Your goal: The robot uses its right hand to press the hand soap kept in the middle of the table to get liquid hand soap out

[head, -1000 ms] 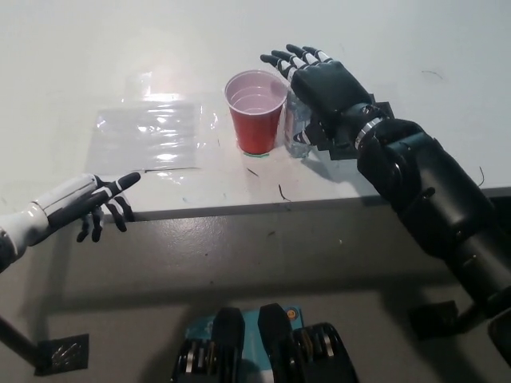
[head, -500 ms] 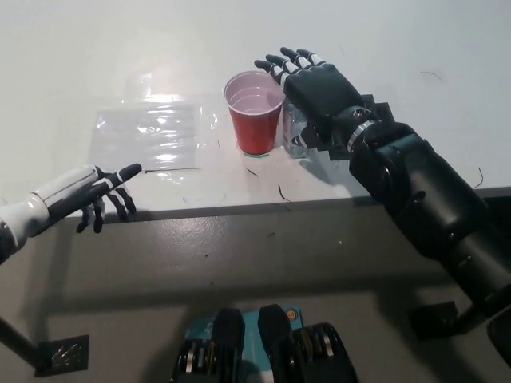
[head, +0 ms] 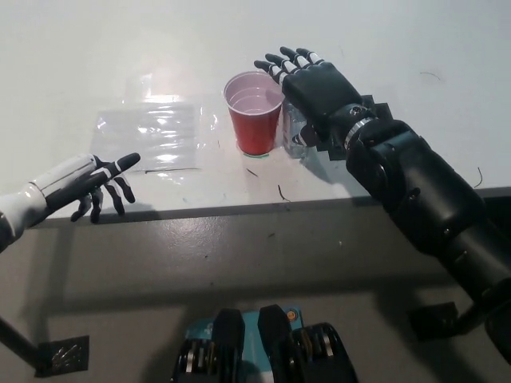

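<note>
The black right hand (head: 317, 84) lies palm-down, fingers spread, over the clear soap bottle (head: 297, 132), which stands mid-surface touching a red cup (head: 256, 112). A clear plastic sheet (head: 148, 134) lies left. The white left hand (head: 89, 180) rests open at the white surface (head: 96, 56) edge

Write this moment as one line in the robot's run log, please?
right robot hand: open, palm down over clear soap bottle | red cup: upright beside bottle | left robot hand: open, resting at table edge
</note>
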